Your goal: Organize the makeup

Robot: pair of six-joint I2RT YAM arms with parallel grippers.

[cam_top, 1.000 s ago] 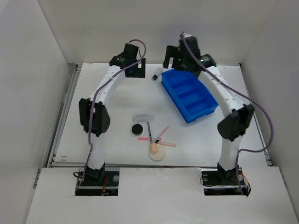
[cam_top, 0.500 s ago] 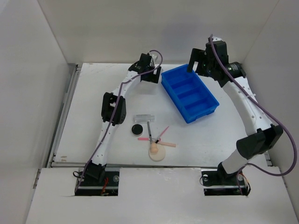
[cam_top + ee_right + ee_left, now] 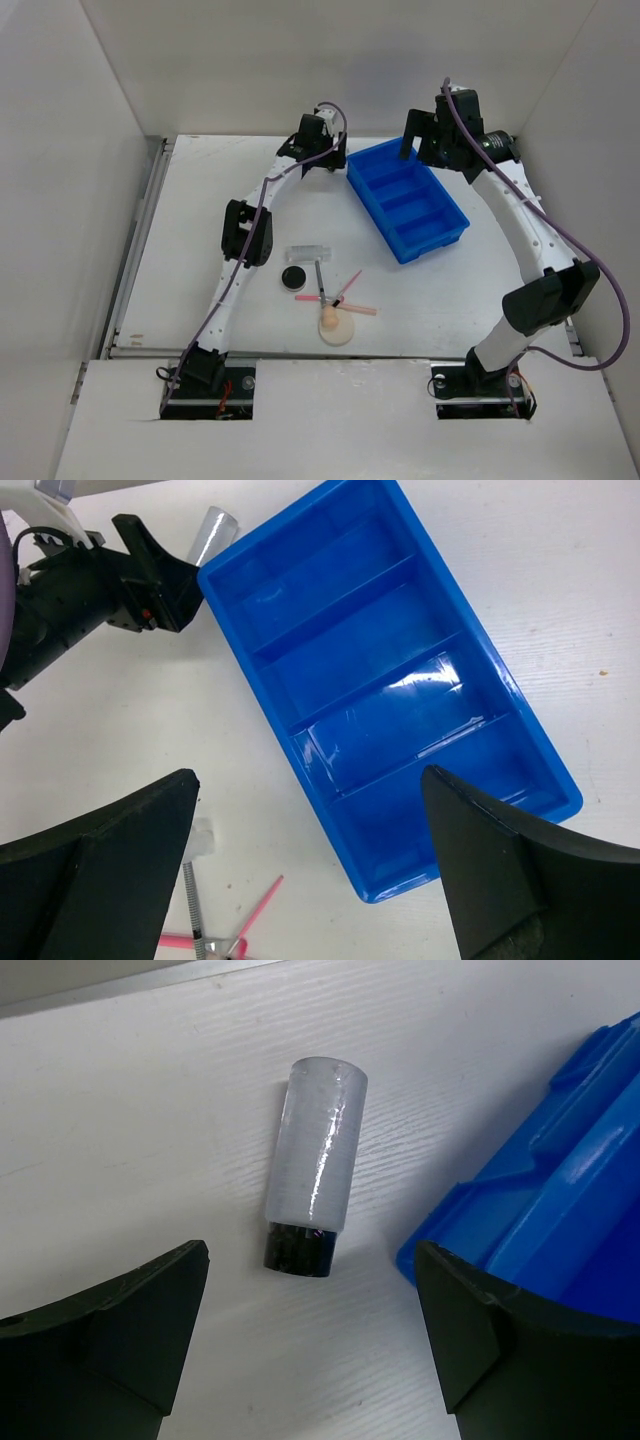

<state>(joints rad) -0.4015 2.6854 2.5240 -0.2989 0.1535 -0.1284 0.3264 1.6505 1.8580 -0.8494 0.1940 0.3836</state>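
Note:
A small frosted tube with a black cap (image 3: 312, 1165) lies on the table beside the corner of the blue tray (image 3: 560, 1180). My left gripper (image 3: 310, 1295) is open just above it, one finger on each side, near the tray's far left corner (image 3: 325, 165). My right gripper (image 3: 308, 780) is open and empty, high over the empty tray (image 3: 350, 650). In the top view the black compact (image 3: 293, 278), clear rectangular tube (image 3: 308, 252), dark pencil (image 3: 320, 278), pink sticks (image 3: 348, 290), beige puff (image 3: 340, 332) and peach sponge (image 3: 327, 320) lie near the table's front middle.
The four-compartment tray (image 3: 405, 200) sits at an angle at the back right. White walls close in the table on three sides. The left arm (image 3: 90, 590) and the frosted tube (image 3: 213, 528) show at the upper left of the right wrist view.
The left arm has swung right, to the tray's far left corner, over the frosted tube. The right arm has swung right. The makeup has not moved.

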